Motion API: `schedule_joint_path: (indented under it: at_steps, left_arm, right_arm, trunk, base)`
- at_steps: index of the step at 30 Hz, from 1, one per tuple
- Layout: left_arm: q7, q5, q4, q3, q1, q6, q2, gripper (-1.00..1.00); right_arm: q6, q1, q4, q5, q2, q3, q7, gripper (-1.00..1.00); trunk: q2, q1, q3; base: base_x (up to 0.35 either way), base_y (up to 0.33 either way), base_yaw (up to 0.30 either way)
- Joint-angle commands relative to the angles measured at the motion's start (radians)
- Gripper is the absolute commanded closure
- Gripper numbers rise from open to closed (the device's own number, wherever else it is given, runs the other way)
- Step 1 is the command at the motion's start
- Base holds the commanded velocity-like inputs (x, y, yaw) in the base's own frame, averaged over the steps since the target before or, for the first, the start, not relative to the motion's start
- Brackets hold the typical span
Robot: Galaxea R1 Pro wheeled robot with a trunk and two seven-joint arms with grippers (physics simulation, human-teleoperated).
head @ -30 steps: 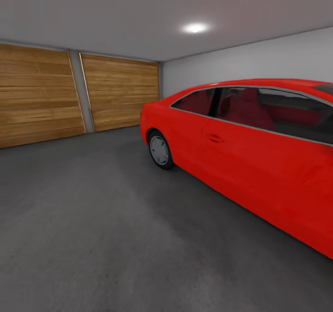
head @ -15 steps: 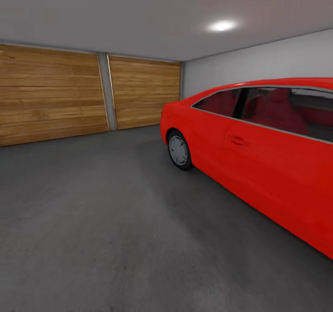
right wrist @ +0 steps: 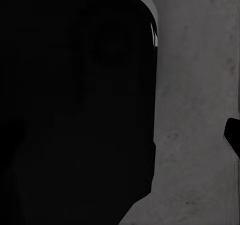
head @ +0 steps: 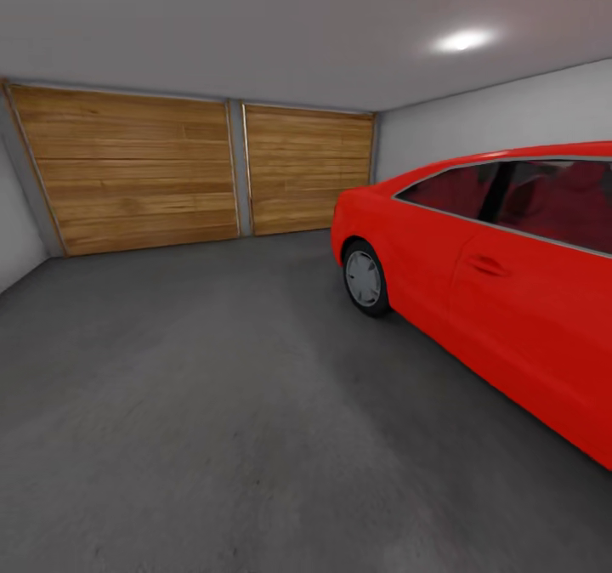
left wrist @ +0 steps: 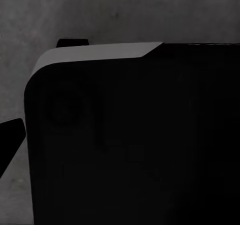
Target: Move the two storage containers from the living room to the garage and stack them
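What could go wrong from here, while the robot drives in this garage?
1. The red car stands close on the right side of the head view; a turn that way might hit its door or its rear wheel.
2. The wooden garage doors are shut ahead, so driving straight on would end at them.
3. Both wrist views are mostly dark, with only grey floor beside, so what the tools hold cannot be checked.

Evenly lit garage up top, murky down at both wrists.

Soft glow from a ceiling light at upper right of the head view, blown out to white at its core. Faint sheen along the red car, a diffuse shadow pooled beneath it on the floor. Slightly soft, smeared render, straight lines bowing toward the edges. Wrist views dim, near-black masses against grainy grey, detail lost.
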Motion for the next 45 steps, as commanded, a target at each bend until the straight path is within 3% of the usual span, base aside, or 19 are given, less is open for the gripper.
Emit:
schedule_joint_path:
  at_steps: [1,10,15,18,19,20,45]
  left_arm:
    - [0.0,0.001,-0.001,0.0,0.0,-0.002,0.0,-1.0]
    - [0.0,0.002,0.0,0.001,0.0,-0.002,0.002,-1.0]
    - [0.005,0.008,0.001,0.004,0.001,-0.003,0.032,-1.0]
    - [0.007,0.066,0.0,0.023,0.0,-0.003,0.051,-1.0]
    - [0.008,0.096,0.0,0.032,0.0,-0.003,0.054,-1.0]
    - [0.009,0.155,0.0,0.046,0.0,-0.004,0.058,-1.0]
    - [0.009,0.167,0.0,0.051,0.0,-0.009,0.06,-1.0]
  right_arm:
    - [-0.003,0.0,0.0,-0.001,0.0,0.0,-0.001,-1.0]
    - [-0.003,0.0,0.0,-0.001,0.0,0.003,-0.001,-1.0]
    - [-0.003,0.0,0.0,-0.001,0.0,0.002,-0.001,-1.0]
    - [-0.003,0.0,0.0,-0.001,0.0,0.002,-0.002,-1.0]
    - [-0.003,0.0,0.0,-0.001,0.0,0.002,-0.002,-1.0]
    - [-0.003,0.0,0.0,-0.001,-0.001,0.003,-0.002,-1.0]
    - [-0.003,0.0,0.0,0.003,-0.003,0.007,-0.002,-1.0]
  trunk:
    - [0.0,0.0,-0.001]
    - [0.0,0.0,-0.001]
    - [0.0,0.0,-0.001]
    - [0.0,0.0,-0.001]
    - [0.0,0.0,-0.001]
    - [0.0,0.0,-0.001]
    - [0.0,0.0,-0.001]
  base:
    - [0.0,0.0,0.294]
    - [0.0,0.0,0.294]
    - [0.0,0.0,0.294]
    - [0.0,0.0,0.294]
    - [0.0,0.0,0.294]
    - [0.0,0.0,0.294]
    - [0.0,0.0,0.293]
